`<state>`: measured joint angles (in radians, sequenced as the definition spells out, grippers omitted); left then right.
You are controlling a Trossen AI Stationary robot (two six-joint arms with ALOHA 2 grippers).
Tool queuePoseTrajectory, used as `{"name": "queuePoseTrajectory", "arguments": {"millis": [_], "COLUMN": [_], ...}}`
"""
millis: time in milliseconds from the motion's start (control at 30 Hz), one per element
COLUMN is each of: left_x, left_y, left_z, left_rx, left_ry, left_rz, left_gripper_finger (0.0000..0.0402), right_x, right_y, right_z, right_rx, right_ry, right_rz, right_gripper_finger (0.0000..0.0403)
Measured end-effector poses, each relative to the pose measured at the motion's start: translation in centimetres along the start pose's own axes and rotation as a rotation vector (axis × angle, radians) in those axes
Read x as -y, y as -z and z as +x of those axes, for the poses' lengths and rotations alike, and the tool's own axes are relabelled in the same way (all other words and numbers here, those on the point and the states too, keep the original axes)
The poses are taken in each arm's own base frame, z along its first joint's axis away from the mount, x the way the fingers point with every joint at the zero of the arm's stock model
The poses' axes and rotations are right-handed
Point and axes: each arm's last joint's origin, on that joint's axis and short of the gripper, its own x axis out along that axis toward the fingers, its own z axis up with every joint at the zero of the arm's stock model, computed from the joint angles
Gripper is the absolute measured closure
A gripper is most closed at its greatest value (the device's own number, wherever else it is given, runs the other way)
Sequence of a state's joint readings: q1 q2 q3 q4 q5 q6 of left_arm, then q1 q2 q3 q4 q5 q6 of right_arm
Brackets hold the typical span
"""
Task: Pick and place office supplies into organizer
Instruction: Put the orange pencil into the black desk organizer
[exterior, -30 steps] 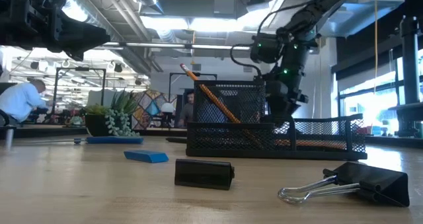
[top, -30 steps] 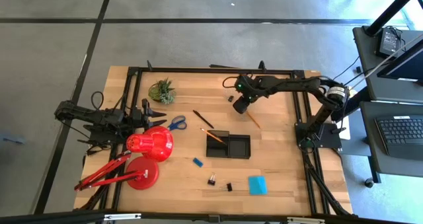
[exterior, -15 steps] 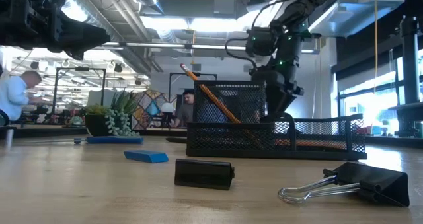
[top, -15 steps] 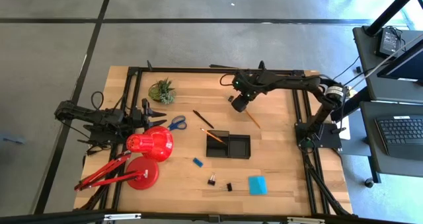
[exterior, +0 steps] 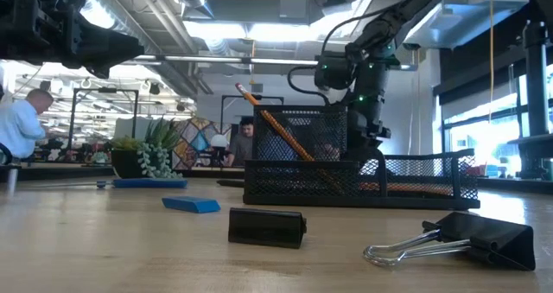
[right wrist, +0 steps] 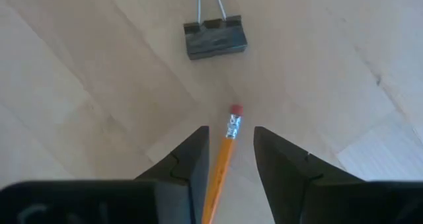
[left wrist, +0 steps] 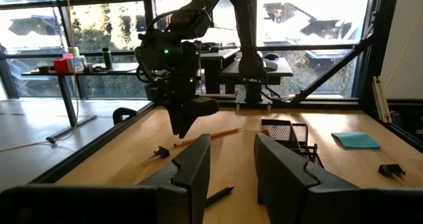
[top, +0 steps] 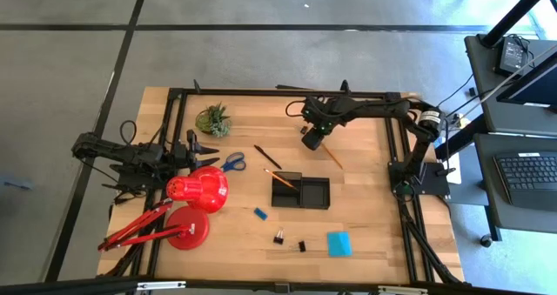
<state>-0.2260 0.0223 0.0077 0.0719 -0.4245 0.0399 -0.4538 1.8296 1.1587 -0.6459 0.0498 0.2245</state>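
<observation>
The organizer (top: 301,192) sat near the middle of the wooden counter (top: 365,217), a low black mesh tray with one orange pencil (top: 280,178) leaning out of its left compartment toward 10 o'clock. A second pencil (top: 332,157) lay flat at about 1 o'clock from the tray, and the right gripper (top: 312,141) hovered over its far end, fingers parted with nothing between them. The right wrist view showed what the overhead one did not: that pencil's pink eraser tip (right wrist: 234,110) lay between the two open fingers (right wrist: 185,159), with a black binder clip (right wrist: 215,39) just beyond it on the bare wood.

A thin black pen (top: 267,157) lay at 11 o'clock from the tray, blue-handled scissors (top: 231,163) at 10 o'clock, a small blue eraser (top: 259,213) at 7 o'clock, two binder clips (top: 279,238) near 6 o'clock and a cyan note pad (top: 338,244) at 5 o'clock. A red desk lamp (top: 193,196) and a green potted plant (top: 213,120) stood on the left side.

The left gripper (top: 204,147) waited at the left edge, open and empty, as its own wrist view showed.

Grey floor surrounded the counter. The low view looked into a bright workroom with ceiling lights, where a seated person (exterior: 19,130) showed at the far left; the left wrist view showed tall windows behind the right arm.
</observation>
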Motion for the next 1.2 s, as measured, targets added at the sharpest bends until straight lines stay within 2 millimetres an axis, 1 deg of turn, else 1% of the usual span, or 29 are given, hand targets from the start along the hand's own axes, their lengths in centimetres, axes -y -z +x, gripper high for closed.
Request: {"name": "queuePoseTrajectory", "arguments": {"millis": [167,367,767,1067,1200], "left_x": [0.0,0.0,0.0,0.0,0.0], "left_y": [0.0,0.0,0.0,0.0,0.0], "left_z": [0.0,0.0,0.0,0.0,0.0], "left_rx": [0.000,0.000,0.000,0.000,0.000], "left_ry": [0.000,0.000,0.000,0.000,0.000], "left_rz": [0.000,0.000,0.000,0.000,0.000], "left_gripper_finger": [0.0290,0.0290,0.0290,0.0290,0.0290], "right_x": [0.0,-0.1,0.0,0.0,0.0], "right_y": [0.0,-0.1,-0.2,0.1,0.1], "right_z": [0.3,1.2,1.4,3.6,3.7], "right_rx": [-0.005,-0.012,-0.013,-0.076,-0.082], "right_ry": [0.002,0.003,0.004,0.018,0.020], "right_rz": [-0.021,-0.025,-0.023,-0.028,-0.029], "right_gripper_finger": [0.0280,0.0280,0.0280,0.0280,0.0280]}}
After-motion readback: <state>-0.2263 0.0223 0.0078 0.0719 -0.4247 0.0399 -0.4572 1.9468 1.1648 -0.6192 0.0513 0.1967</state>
